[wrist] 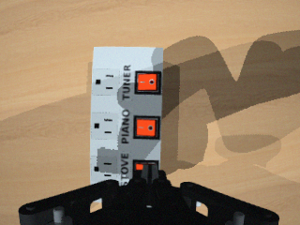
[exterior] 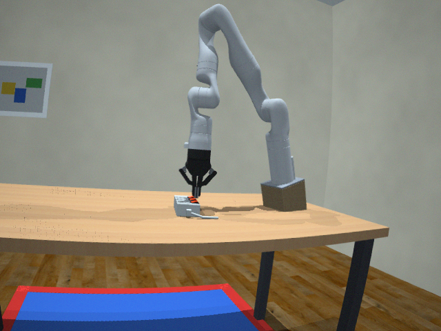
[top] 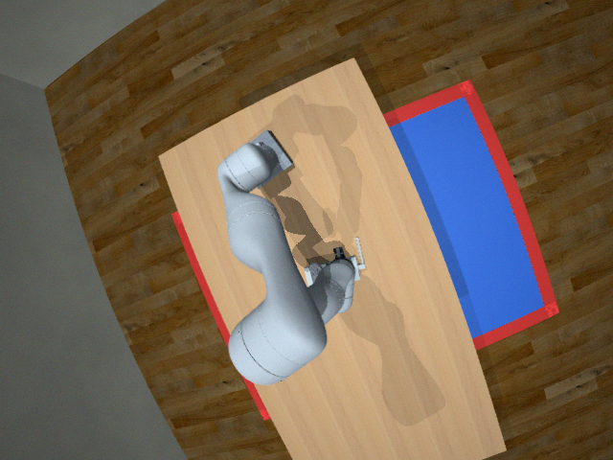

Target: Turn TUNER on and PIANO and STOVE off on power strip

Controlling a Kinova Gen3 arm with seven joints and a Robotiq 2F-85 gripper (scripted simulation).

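Observation:
A white power strip (wrist: 109, 109) (exterior: 182, 206) (top: 355, 263) lies flat on the table, the right way up, with three red rocker switches. In the wrist view the TUNER switch (wrist: 148, 82) is farthest, the PIANO switch (wrist: 148, 127) is in the middle, and the STOVE switch (wrist: 145, 167) is nearest, partly hidden by my fingers. My gripper (wrist: 149, 174) (exterior: 196, 194) is shut and empty, pointing straight down with its fingertips at the STOVE switch. I cannot tell which way each rocker is tipped.
The strip's short grey cord (exterior: 206, 216) (top: 359, 248) lies on the table beside it. The arm's base block (exterior: 284, 195) (top: 278, 149) stands on the table's far side. A blue mat with a red border (top: 470, 213) (exterior: 128, 307) lies on the floor beside the table.

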